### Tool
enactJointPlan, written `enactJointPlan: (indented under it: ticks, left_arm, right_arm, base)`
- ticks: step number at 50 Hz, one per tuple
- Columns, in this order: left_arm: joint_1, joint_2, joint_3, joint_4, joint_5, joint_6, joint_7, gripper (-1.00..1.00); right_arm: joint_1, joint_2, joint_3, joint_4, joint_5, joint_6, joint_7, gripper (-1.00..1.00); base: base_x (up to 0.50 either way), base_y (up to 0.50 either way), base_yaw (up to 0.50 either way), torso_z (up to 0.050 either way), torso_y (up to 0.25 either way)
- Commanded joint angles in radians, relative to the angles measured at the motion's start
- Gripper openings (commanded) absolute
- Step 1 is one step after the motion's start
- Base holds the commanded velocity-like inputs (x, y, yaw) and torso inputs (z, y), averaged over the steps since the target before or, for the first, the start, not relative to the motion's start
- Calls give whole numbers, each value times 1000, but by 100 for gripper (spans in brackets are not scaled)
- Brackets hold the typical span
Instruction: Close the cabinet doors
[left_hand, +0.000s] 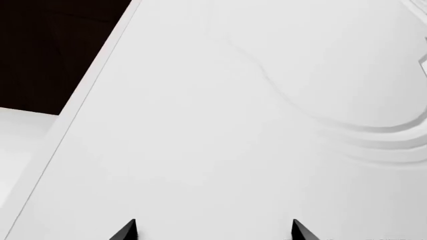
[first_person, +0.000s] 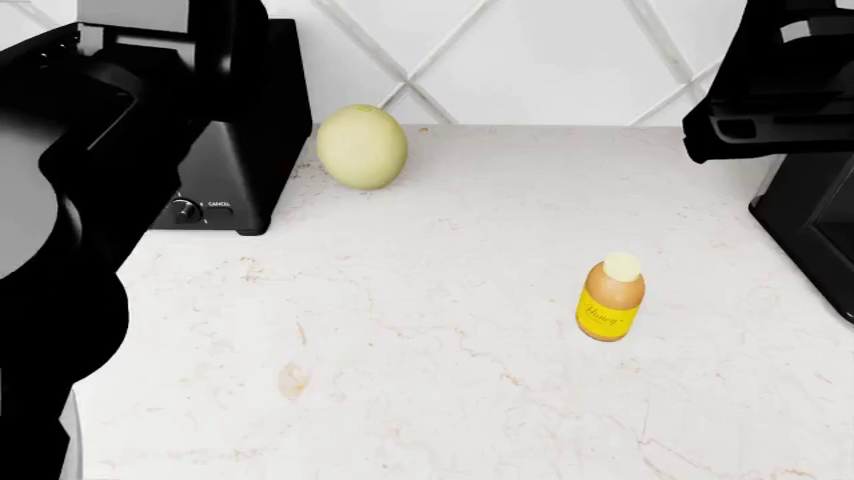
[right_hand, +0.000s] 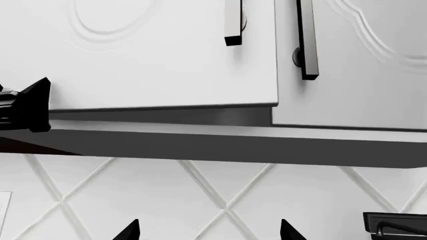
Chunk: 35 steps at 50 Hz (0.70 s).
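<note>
Left hand (left_hand: 213, 231) spread, empty, close against left door (left_hand: 240, 130); right hand (right_hand: 208, 231) likewise released. Risk: glancing push, door left ajar beside right door (right_hand: 360, 60).

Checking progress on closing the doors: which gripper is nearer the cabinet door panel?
Left. The left gripper sits close against a white cabinet door, which fills its view. The right gripper hangs back below the cabinet, seeing both door handles.
</note>
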Motion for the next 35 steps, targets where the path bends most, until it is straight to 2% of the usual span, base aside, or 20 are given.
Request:
enactJointPlan:
  ticks: [1, 7, 13, 21, 29, 35]
  left_arm:
    - [99, 17, 68, 0, -230, -1239, -56, 100]
    - [88, 17, 40, 1, -174, -1235, -56, 100]
    - [-13, 17, 40, 1, -190, -1221, -42, 100]
    - [-47, 17, -107, 27, 3, -1245, -47, 100]
    - [-3, 17, -205, 72, 310, -1227, -86, 100]
    - [10, 17, -265, 84, 391, -1243, -92, 100]
  right_arm:
    - [-1, 5, 2, -1, -1, -1, 0, 100]
    - [-3, 7, 4, -7, -4, -2, -3, 100]
    - [0, 1, -1, -3, -6, 7, -2, 100]
    - [-15, 5, 1, -7, -14, -1, -9, 100]
    - [-32, 5, -2, 2, -31, -6, -20, 100]
    - [-46, 13, 2, 9, -36, -15, -26, 100]
  base:
    - [0, 0, 0, 0, 0]
    - [0, 0, 0, 0, 0]
    - [5, 0, 0, 0, 0]
    - [12, 0, -3, 1, 0]
    - [9, 0, -4, 3, 0]
    - [11, -1, -5, 3, 0]
